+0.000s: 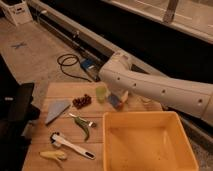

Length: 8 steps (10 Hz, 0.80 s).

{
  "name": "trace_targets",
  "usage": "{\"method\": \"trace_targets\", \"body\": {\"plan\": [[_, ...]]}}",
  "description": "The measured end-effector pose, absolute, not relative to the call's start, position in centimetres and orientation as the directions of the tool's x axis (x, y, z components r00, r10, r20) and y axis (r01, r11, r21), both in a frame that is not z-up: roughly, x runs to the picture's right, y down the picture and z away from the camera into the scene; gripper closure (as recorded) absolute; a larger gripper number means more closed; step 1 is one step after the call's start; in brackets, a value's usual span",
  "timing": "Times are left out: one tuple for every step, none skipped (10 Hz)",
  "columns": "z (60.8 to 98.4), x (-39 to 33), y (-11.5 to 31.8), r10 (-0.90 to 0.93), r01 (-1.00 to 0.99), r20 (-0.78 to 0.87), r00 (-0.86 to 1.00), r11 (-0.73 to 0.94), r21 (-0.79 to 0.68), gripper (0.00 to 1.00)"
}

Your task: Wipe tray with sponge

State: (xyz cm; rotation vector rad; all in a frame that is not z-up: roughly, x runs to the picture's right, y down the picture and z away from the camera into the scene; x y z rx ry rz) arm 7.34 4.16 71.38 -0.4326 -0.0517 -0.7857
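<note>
The tray (186, 150) is a large yellow tub on the right half of the wooden table, with nothing in it. The sponge (114, 101), a small blue-grey block, hangs in the air at the gripper, next to a pale green cup (101, 93). My white arm reaches in from the right. Its end hangs directly over the sponge. The gripper (119, 96) is mostly hidden under the wrist and is shut. It holds the sponge.
A grey wedge (56, 110), dark grapes (81, 101), a green pepper (82, 127), a white-and-black tool (72, 146) and a banana (54, 155) lie left of the tray. A black object (20, 107) stands at the table's left edge. A cable (70, 65) lies on the floor behind.
</note>
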Motion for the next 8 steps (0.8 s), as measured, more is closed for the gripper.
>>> {"method": "trace_targets", "body": {"plan": [[70.4,7.3,5.1,-0.657,0.673,0.194,0.728,0.633,-0.382,1.0],[69.2,7.4,6.4,-0.633,0.645,0.184,0.752,0.647,-0.408,1.0],[67.9,7.8,7.8,-0.599,0.605,0.171,0.783,0.667,-0.434,1.0],[67.1,8.0,8.9,-0.575,0.579,0.164,0.802,0.679,-0.45,1.0],[66.0,8.2,10.8,-0.531,0.535,0.157,0.833,0.698,-0.476,1.0],[65.1,8.6,12.4,-0.49,0.493,0.148,0.859,0.718,-0.491,1.0],[64.4,9.1,14.0,-0.444,0.447,0.136,0.886,0.736,-0.509,1.0],[64.0,9.4,15.4,-0.406,0.411,0.133,0.904,0.743,-0.528,1.0]]}}
